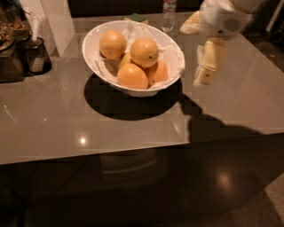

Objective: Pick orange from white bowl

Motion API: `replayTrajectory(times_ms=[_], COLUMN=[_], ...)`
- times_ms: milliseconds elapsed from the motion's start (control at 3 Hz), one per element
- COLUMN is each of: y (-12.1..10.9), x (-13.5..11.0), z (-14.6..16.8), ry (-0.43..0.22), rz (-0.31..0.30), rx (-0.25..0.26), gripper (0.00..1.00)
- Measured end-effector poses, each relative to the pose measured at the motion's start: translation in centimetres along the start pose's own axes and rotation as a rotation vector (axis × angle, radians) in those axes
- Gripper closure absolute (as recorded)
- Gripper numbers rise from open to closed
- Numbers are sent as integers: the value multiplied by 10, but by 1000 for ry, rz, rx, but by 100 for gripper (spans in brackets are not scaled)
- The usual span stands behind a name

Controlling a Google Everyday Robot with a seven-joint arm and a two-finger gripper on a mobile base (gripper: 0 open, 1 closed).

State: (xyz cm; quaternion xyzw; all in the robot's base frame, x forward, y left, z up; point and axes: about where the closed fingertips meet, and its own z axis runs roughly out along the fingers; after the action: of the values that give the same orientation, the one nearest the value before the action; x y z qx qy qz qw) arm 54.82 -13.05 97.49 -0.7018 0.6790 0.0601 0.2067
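The white bowl (90, 52) stands on the grey table at the centre left, lined with crinkled white paper. It holds several oranges. The top orange (144, 52) is large, yellow-orange, with a dark stem spot. Another orange (112, 44) lies at the back left and one (132, 76) at the front. A smaller, deeper-orange fruit (159, 72) lies at the right. My gripper (192, 56) hangs in the air just right of the bowl's rim, at about bowl height, open and empty. Its lower finger (208, 62) points down.
A clear water bottle (168, 13) and a green sponge (136, 18) stand behind the bowl. A dark cup (36, 55), a white box (54, 24) and a dark appliance (9, 62) are at the far left. The table's front edge (133, 150) runs across the middle.
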Motion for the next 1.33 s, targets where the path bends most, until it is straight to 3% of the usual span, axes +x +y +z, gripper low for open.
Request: replayTrajectory(times_ms=[333, 1000, 1333], y=[-37, -65, -85], x=[-40, -53, -68], z=[32, 49, 81], ry=[-83, -145, -186], rz=[-96, -112, -151], rx=[-56, -39, -98], gripper=[0, 0, 0])
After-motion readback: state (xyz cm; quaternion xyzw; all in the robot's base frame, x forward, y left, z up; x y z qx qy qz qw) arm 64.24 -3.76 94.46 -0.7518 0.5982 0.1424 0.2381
